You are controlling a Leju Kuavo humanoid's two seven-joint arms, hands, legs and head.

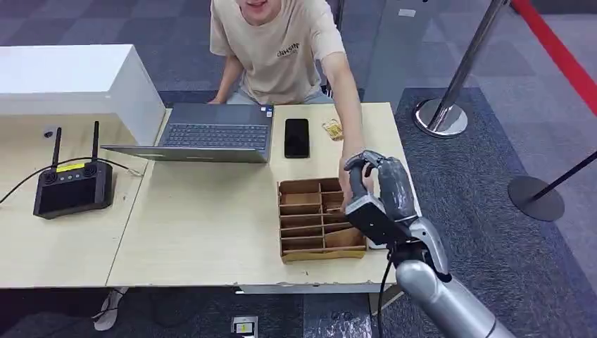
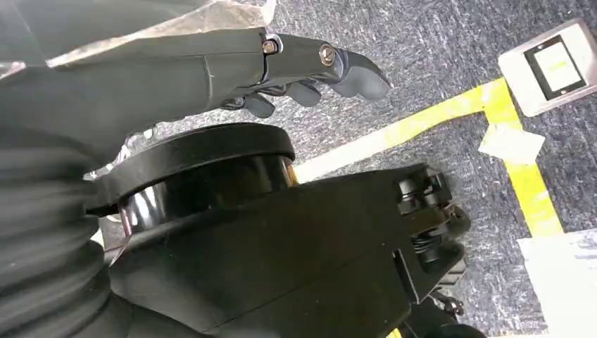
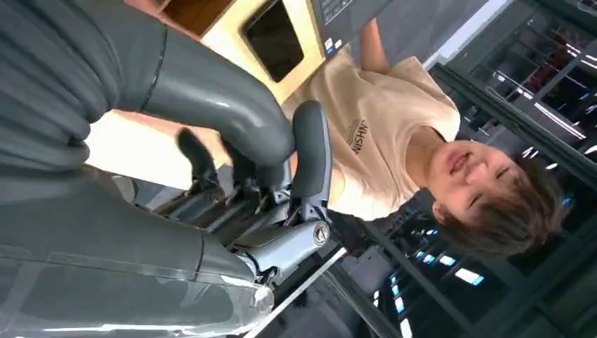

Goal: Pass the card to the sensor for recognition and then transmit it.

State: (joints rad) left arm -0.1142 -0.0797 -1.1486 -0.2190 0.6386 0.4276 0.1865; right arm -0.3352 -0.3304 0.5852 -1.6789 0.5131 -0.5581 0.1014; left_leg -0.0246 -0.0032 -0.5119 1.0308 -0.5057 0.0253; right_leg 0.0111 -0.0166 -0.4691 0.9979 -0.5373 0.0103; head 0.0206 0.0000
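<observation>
Laptop (image 1: 211, 132), phone (image 1: 296, 137) and remote controller on table (image 1: 197, 232).

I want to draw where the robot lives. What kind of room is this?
Probably an office or a reception area. There is a light wooden desk with an open laptop and a phone on it, grey carpet tiles on the floor, and a metal queue post beside the desk.

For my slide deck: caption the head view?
Right hand raised beside cardboard organizer as a seated person's hand reaches in.
</observation>
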